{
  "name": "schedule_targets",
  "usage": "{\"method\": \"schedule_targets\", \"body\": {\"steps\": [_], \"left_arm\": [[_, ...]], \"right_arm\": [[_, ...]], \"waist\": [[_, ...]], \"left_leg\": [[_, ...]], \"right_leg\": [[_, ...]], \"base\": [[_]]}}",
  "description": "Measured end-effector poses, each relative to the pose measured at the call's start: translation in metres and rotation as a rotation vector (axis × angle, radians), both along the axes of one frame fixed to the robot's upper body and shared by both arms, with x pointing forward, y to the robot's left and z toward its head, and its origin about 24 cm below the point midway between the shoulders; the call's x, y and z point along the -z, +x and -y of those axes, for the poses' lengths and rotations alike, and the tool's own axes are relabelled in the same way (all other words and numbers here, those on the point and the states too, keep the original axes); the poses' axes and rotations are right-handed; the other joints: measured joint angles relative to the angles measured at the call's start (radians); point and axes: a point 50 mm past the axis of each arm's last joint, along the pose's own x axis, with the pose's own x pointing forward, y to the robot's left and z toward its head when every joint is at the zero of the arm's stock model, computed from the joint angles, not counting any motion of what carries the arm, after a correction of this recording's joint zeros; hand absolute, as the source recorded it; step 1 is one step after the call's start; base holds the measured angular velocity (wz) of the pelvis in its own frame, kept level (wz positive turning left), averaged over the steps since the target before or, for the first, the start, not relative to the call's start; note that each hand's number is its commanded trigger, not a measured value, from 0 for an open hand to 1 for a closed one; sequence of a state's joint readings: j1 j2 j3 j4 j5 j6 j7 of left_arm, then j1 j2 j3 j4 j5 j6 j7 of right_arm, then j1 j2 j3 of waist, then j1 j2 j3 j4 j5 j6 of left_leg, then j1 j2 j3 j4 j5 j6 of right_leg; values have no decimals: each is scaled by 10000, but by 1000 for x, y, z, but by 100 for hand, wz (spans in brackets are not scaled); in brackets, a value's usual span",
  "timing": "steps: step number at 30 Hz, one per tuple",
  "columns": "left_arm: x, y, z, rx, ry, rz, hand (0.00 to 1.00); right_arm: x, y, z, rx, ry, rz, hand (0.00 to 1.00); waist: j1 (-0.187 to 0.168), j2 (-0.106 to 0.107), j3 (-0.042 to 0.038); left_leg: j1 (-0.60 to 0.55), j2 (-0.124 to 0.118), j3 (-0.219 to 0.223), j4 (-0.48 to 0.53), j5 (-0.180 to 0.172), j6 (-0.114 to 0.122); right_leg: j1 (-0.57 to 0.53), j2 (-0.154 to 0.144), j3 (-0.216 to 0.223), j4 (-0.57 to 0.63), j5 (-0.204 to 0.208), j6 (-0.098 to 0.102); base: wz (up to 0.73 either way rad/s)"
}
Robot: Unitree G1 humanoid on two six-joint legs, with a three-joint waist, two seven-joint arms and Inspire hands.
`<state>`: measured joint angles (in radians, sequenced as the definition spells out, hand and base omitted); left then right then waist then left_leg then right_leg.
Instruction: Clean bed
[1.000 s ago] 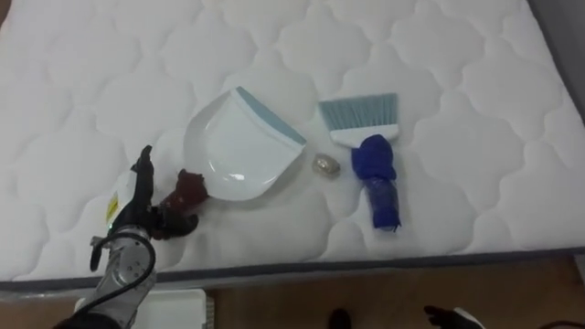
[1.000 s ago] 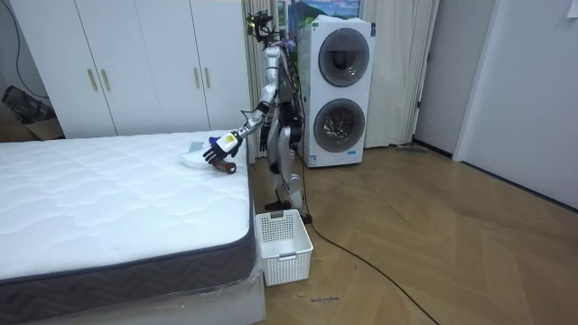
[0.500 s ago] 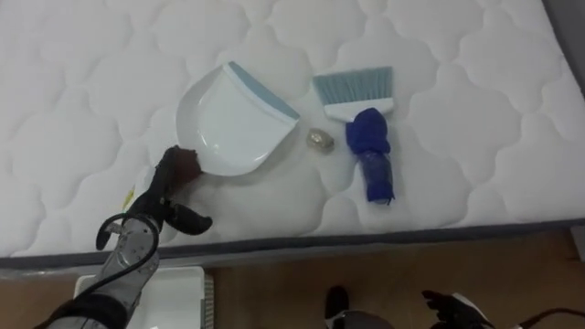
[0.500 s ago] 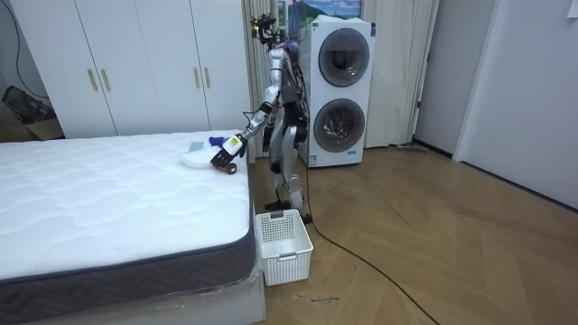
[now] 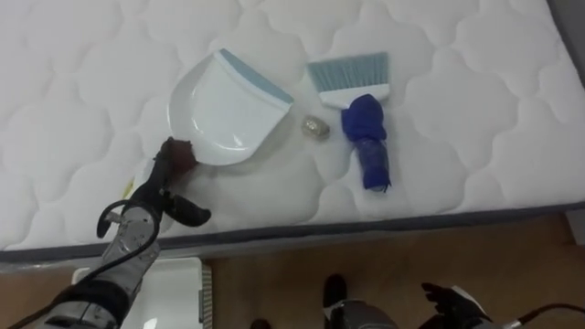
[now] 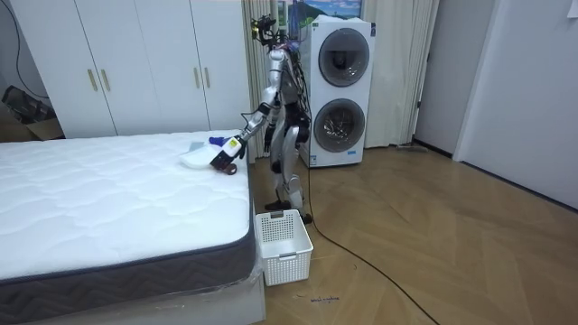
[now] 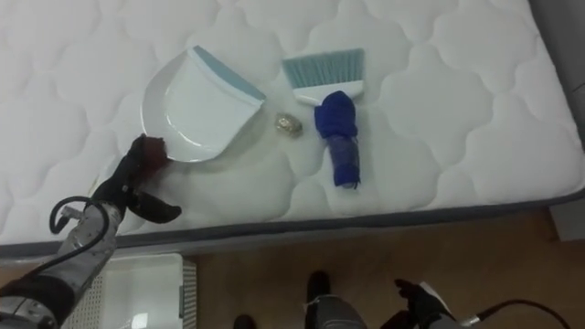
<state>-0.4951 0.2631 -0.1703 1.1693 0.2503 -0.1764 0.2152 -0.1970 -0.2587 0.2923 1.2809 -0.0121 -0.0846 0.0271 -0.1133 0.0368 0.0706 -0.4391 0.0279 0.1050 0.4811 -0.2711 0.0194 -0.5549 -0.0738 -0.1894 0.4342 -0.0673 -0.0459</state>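
A white dustpan [image 5: 224,110] with a blue lip lies on the white mattress [image 5: 73,82], its dark red handle [image 5: 182,152] pointing to the bed's near edge. My left hand [image 5: 149,199] reaches in from the lower left. Its straight fingers [image 7: 132,169] lie on that handle and the thumb sticks out to the right. A brush [image 5: 365,128] with light blue bristles and a blue-wrapped handle lies to the right of the dustpan. A small crumpled scrap [image 5: 316,127] sits between them. My right hand [image 5: 446,303] hangs low over the floor.
The mattress's dark front edge [image 5: 366,225] runs across below the things. A white slatted basket [image 6: 284,244] stands on the wooden floor at the bed's corner, under my left arm. In the room view I stand beside the bed, with stacked washing machines [image 6: 336,90] behind me.
One second ago my left hand stood raised beside the handle; its fingers have since come down onto the handle. The eye views have shifted a little.
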Motion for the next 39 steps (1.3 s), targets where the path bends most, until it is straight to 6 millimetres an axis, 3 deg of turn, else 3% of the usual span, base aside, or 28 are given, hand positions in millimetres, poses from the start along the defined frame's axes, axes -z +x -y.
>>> {"method": "schedule_targets", "body": {"steps": [11, 12, 13, 14, 15, 20, 28, 31, 39], "left_arm": [[0, 0, -11, -423, 605, -344, 0], [0, -1, -12, -425, 723, -343, 46], [0, -1, -12, -414, 807, -359, 73], [1, -2, -13, -459, 936, -422, 94], [1, -2, -14, -536, 1001, -470, 100], [-1, -1, -19, -801, 1556, -362, 100], [-4, 3, -19, -721, 2002, -502, 100], [-2, 1, -20, -733, 2163, -760, 100], [1, 0, -19, -827, 2011, -896, 100]], "right_arm": [[1, -1, -2, 861, 242, 219, 0], [2, -2, -2, 883, 246, 200, 0], [2, -2, -3, 892, 249, 172, 0], [2, -3, -3, 919, 244, 106, 0], [3, -2, -4, 937, 250, 122, 0], [2, 0, -7, 1126, 423, 207, 0], [1, 4, -11, 1467, 682, 387, 0], [1, 6, -14, 1385, 662, 441, 0], [2, 3, -16, 1519, 869, 443, 0]], "waist": [[-230, 94, 68], [-236, 92, 70], [-232, 90, 72], [-261, 85, 76], [-303, 84, 77], [-499, 68, 92], [-601, -67, 176], [-774, -75, 173], [-804, -126, 155]], "left_leg": [[-181, 39, 86, 250, -127, -16], [-222, 57, 103, 359, -182, -17], [-231, 83, 146, 397, -203, -13], [-243, 129, 209, 479, -245, -4], [-278, 147, 220, 620, -325, -8], [-627, 165, 219, 1231, -581, 17], [-932, 129, 221, 1616, -692, 90], [-1097, 116, 241, 1782, -764, 123], [-1212, 132, 247, 1822, -792, 128]], "right_leg": [[-247, 43, 179, 239, -29, -21], [-304, 43, 190, 348, -74, -27], [-319, 53, 201, 377, -81, -32], [-335, 47, 193, 454, -101, -46], [-386, 32, 188, 599, -168, -60], [-744, -70, 168, 1224, -413, -74], [-1018, -119, 278, 1555, -487, -8], [-1194, -152, 316, 1727, -546, 18], [-1308, -117, 338, 1731, -555, 29]], "base": [[-3], [-7], [-6], [-7], [-5], [0], [0], [0], [0]]}}
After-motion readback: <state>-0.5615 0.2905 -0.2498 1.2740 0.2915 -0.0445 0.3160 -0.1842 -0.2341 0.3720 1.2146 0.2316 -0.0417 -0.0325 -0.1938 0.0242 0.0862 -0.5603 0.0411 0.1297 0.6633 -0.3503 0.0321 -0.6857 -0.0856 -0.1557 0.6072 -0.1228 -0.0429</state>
